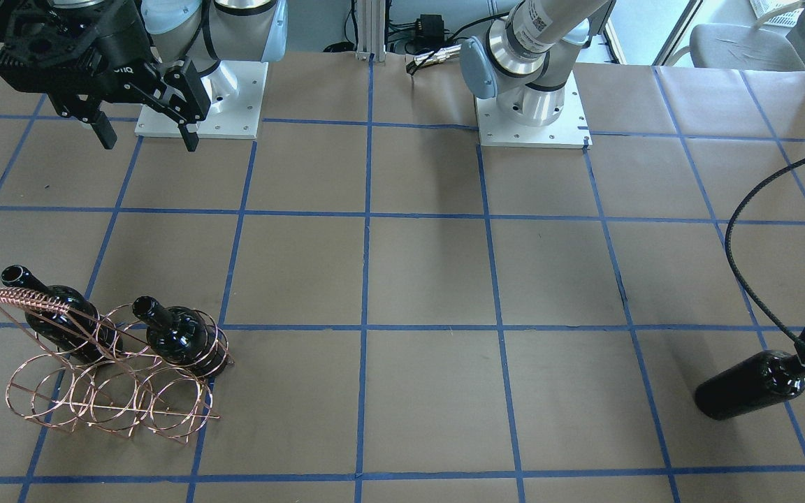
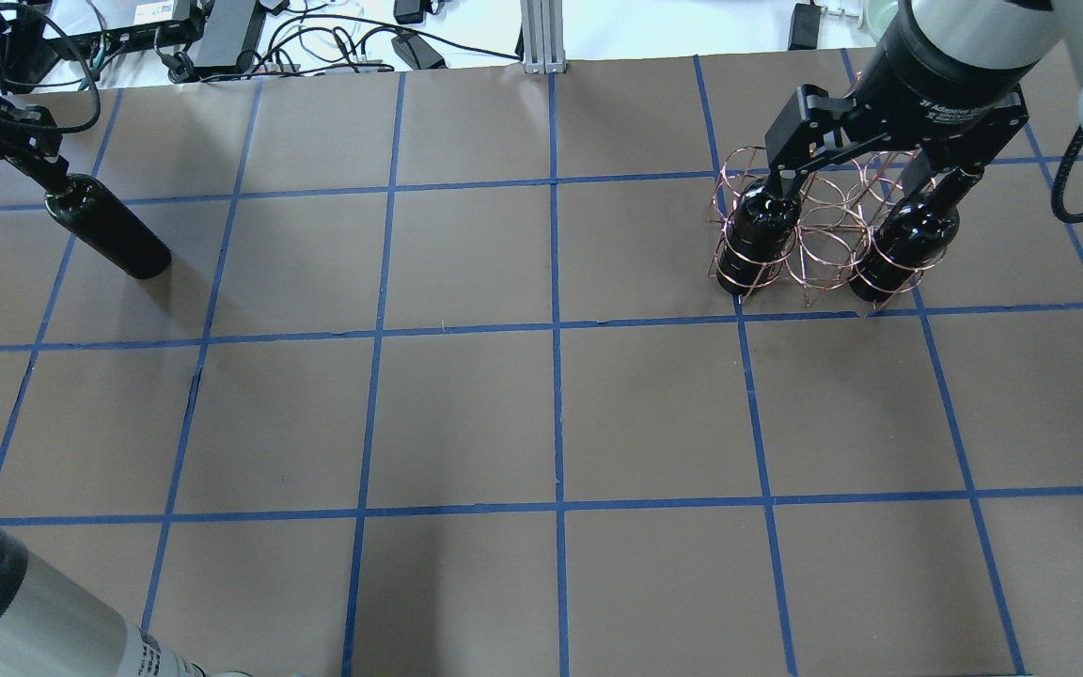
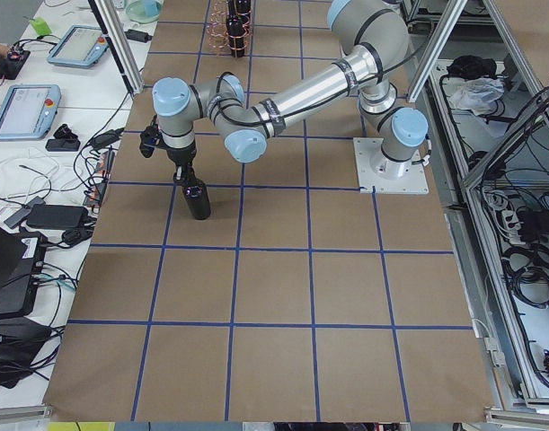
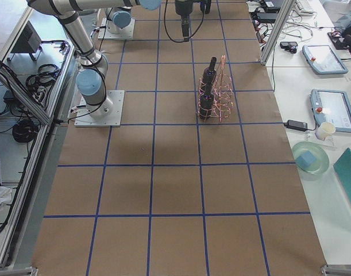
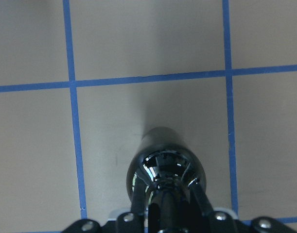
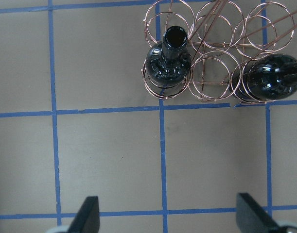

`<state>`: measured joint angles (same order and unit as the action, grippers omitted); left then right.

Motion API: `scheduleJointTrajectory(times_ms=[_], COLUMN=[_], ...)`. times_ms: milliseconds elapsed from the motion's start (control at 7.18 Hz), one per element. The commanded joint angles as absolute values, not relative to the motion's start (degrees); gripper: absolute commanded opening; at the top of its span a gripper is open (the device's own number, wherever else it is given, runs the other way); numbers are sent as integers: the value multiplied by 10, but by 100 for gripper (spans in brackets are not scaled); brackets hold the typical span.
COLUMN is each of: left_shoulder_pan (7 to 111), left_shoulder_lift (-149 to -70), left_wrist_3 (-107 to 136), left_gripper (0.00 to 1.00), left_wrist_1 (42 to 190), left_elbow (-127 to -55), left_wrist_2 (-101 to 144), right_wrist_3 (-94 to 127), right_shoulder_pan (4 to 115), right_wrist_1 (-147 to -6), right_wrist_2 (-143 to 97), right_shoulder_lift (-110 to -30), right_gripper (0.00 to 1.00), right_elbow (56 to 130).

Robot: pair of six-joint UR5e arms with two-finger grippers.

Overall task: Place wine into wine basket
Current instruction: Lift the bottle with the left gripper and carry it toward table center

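A third wine bottle [image 1: 748, 385] stands near the table's left far corner, also in the overhead view [image 2: 109, 230] and the left view [image 3: 197, 199]. My left gripper [image 2: 43, 174] is closing on its neck; the left wrist view shows the fingers [image 5: 199, 199] around the neck above the bottle's shoulder [image 5: 163, 165]. The copper wine basket [image 2: 824, 235] stands on the right side with two dark bottles [image 2: 762, 226] [image 2: 908, 244] in its end rings and the middle ring empty. My right gripper [image 2: 866, 183] hovers high above the basket [image 6: 216, 63], open and empty.
The arms' white base plates [image 1: 200, 98] [image 1: 532, 112] sit at the robot's edge. A black cable [image 1: 731, 237] loops over the table by the left gripper. Cables and power bricks [image 2: 222, 38] lie beyond the far edge.
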<state>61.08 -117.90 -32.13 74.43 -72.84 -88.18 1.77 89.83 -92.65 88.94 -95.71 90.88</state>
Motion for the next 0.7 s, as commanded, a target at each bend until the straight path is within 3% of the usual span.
scheduleJointTrajectory(times_ms=[0,278,557], left_shoulder_pan=[611,611,617], left_shoulder_lift=[-1179,-1175,-1154], left_wrist_3=[-322,-322,-322], left_gripper=[38,0,0], left_wrist_1=[751,751,763], left_elbow=[-730,-730,-730], left_wrist_2=[-884,-884,-880], right_wrist_3=[18,18,18], right_shoulder_pan=[898,898,898], right_wrist_1=[-926,-926,-926], right_wrist_2=[889,890,889], right_shoulder_lift=[-957,-957,-957], right_gripper=[100,100,100], right_elbow=[909,909,909])
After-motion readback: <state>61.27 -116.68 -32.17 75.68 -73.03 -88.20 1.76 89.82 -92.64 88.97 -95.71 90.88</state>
